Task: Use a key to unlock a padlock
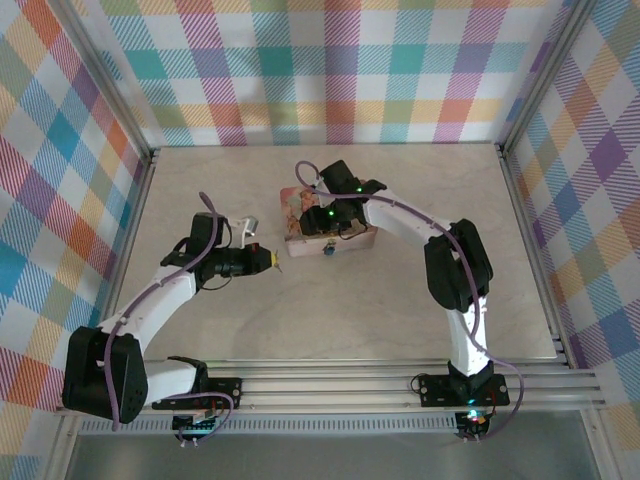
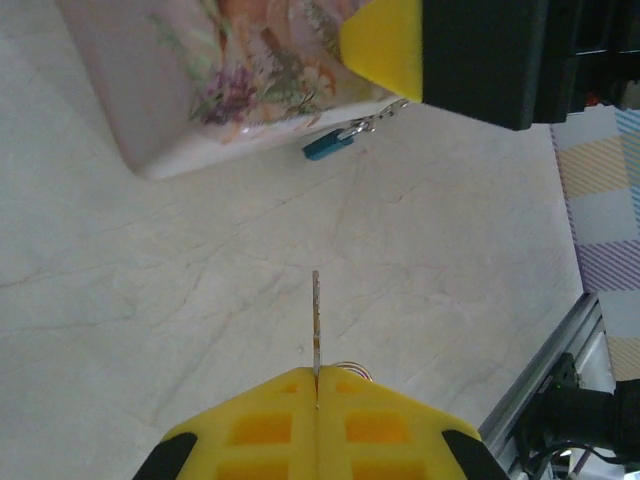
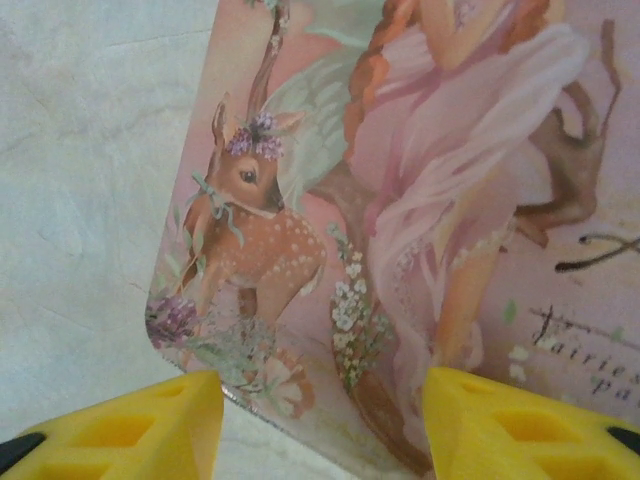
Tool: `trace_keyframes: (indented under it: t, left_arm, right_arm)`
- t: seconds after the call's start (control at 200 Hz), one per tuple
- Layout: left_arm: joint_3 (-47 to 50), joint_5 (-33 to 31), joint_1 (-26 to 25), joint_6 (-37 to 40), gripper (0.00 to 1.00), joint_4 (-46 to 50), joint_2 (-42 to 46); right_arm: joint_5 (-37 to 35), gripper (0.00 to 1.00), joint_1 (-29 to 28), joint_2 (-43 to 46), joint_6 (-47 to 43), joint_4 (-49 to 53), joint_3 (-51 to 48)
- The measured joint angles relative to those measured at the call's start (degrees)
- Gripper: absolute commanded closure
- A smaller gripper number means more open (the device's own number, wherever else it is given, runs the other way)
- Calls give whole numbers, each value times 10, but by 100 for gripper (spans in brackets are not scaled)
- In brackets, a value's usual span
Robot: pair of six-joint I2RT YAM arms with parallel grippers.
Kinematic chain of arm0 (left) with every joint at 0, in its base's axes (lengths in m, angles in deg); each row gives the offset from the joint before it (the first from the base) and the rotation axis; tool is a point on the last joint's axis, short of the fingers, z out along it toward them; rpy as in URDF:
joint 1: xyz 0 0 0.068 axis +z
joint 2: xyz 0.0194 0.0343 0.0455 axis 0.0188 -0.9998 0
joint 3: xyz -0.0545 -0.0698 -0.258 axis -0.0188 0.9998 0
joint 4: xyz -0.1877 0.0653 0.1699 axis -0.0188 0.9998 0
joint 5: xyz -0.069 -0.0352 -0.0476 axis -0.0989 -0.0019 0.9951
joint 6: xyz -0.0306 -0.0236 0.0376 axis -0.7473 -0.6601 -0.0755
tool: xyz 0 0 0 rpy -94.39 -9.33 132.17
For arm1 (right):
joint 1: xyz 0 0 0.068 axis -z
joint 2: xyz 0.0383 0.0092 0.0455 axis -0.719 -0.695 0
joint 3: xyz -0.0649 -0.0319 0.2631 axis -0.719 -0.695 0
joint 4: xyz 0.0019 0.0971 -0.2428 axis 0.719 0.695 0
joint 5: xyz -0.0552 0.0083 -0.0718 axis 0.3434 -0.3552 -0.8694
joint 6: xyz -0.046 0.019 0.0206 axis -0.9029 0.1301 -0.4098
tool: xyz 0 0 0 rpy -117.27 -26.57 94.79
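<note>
Closest in the left wrist view, the left gripper (image 2: pixel 317 400) has its jaws pressed together on the key (image 2: pixel 316 320). It is held at one end, so the thin blade stands free. The blade's long axis runs straight out from the fingertips toward the padlock (image 2: pixel 328 146), which is well apart from it. That blue padlock hangs at the front of the pink tin (image 2: pixel 230 90), joined to it by small silvery links, its free end slanting toward the key. The right gripper (image 3: pixel 320 420), jaws apart, moves above the tin's lid.
</note>
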Motion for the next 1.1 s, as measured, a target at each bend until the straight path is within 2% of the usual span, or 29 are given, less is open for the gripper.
trace_keyframes:
  t: [0.17,0.445,0.6,0.795,0.915,1.005,1.1]
  left_arm:
    - [29,3,-26,16,100,-48,28]
    - [31,4,-64,49,100,-56,36]
    - [29,43,-68,59,100,-56,35]
    - [-13,110,-75,67,100,-55,22]
    - [-49,147,-76,75,100,-50,16]
    - [-70,168,-76,78,100,-40,12]
    - [-79,180,-76,82,100,-27,11]
  right_arm:
    - [-5,45,-3,57,40,2,-41]
    - [-17,52,-4,222,129,-77,-243]
    - [67,51,-5,267,161,-165,-334]
    - [211,53,-7,280,178,-261,-331]
    - [262,62,-7,281,180,-281,-317]
    - [287,75,-7,281,181,-290,-311]
    - [306,85,-7,281,180,-300,-310]
